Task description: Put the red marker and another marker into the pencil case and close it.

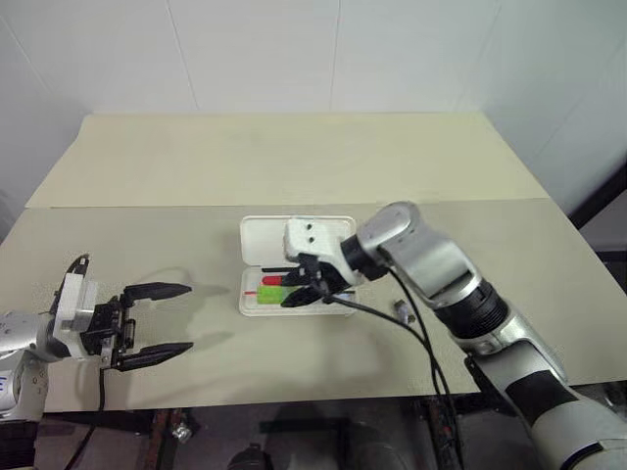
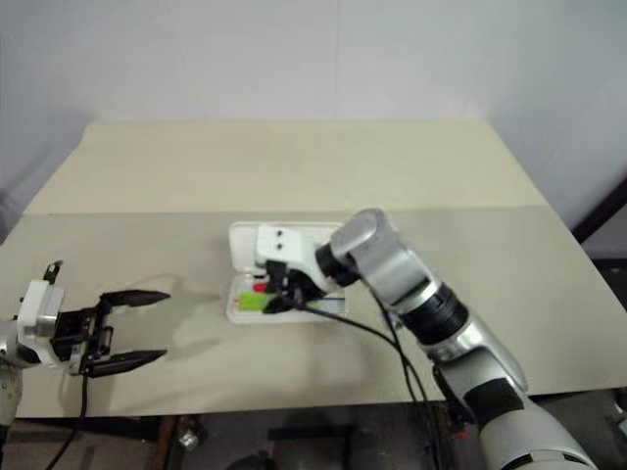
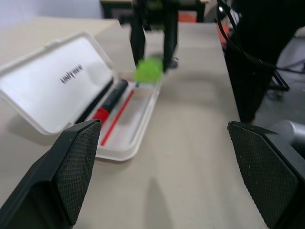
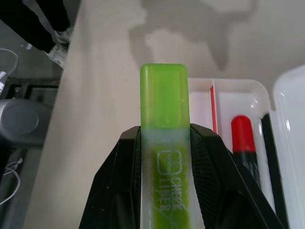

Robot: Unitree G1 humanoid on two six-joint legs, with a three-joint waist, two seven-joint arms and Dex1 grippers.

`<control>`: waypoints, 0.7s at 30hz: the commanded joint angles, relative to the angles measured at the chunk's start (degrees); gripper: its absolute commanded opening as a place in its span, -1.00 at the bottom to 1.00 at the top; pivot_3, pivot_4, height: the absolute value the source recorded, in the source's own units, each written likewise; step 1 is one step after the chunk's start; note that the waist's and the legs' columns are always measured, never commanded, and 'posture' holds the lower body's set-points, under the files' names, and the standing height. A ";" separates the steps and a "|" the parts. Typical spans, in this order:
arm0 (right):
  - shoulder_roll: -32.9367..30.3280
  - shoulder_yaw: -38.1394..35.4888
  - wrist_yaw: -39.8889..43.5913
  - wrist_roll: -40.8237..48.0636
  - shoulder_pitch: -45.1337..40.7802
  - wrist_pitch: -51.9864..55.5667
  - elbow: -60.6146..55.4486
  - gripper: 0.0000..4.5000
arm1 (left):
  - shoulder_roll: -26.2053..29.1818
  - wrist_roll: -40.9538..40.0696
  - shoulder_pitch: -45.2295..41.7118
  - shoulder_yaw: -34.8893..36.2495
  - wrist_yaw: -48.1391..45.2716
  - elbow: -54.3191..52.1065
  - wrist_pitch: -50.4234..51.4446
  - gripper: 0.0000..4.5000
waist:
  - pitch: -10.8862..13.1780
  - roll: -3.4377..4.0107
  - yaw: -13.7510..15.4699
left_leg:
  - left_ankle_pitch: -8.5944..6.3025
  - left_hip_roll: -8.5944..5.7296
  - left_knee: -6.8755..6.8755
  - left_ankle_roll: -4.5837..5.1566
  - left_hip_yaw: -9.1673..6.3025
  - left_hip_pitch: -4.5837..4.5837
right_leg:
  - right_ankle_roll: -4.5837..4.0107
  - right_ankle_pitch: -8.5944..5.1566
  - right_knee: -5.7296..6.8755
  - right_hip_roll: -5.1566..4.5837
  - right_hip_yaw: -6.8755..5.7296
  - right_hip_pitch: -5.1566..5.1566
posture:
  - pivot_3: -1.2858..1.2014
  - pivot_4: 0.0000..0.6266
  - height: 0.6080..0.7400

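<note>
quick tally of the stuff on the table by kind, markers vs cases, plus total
markers: 2 (red marker lying in the case, light green marker held in the right gripper over it)
pencil cases: 1 (white pencil case, lid open)
small grey items: 1 (small object on the table beside the case, too small to identify)
total: 4

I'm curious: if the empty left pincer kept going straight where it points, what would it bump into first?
Probably the open pencil case, at its near end. The left pincer points level across the table toward it, though it might pass just above it.
</note>
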 commanded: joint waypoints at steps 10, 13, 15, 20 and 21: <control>3.35 7.40 -5.06 -2.53 -2.29 -6.84 4.08 -0.52 | 2.16 -4.52 3.98 7.13 -5.55 3.91 -2.07 1.00 | -0.05 -0.09 -0.29 | 0.00 0.02 0.00 0.00 0.03 -0.06 | -0.02 -0.01 0.05 -0.02 -0.06 -0.12 | 0.03 -0.52 1.00; 5.38 7.11 -6.09 -3.34 -4.62 -9.52 8.81 -0.52 | 2.86 -4.71 4.51 7.62 -4.95 3.94 -2.22 1.00 | -0.05 -0.09 -0.41 | 0.00 0.02 0.00 -0.01 0.07 -0.06 | -0.04 -0.02 0.15 -0.02 -0.05 -0.19 | 0.03 -0.52 1.00; 6.52 6.69 -6.53 -3.61 -5.80 -10.78 11.11 -0.52 | 2.93 -4.92 5.18 7.69 -4.74 3.37 -2.02 1.00 | -0.05 -0.09 -0.39 | 0.00 0.02 0.00 -0.01 0.10 -0.07 | -0.10 -0.05 0.24 -0.02 -0.05 -0.26 | 0.03 -0.52 1.00; 8.03 6.29 -7.08 -4.27 -7.37 -13.03 14.56 -0.52 | 2.25 -5.38 6.73 7.69 -3.79 1.28 -1.85 1.00 | -0.06 -0.11 -0.41 | -0.03 0.12 -0.02 -0.06 0.16 -0.07 | -0.21 -0.12 0.32 -0.03 -0.25 -0.35 | 0.03 -0.52 1.00; 8.11 6.27 -7.01 -4.42 -7.46 -13.27 14.82 -0.52 | 2.18 -5.48 6.93 7.67 -3.62 0.95 -1.79 1.00 | -0.06 -0.11 -0.39 | -0.04 0.13 -0.02 -0.08 0.18 -0.08 | -0.22 -0.12 0.33 -0.03 -0.26 -0.37 | 0.03 -0.52 1.00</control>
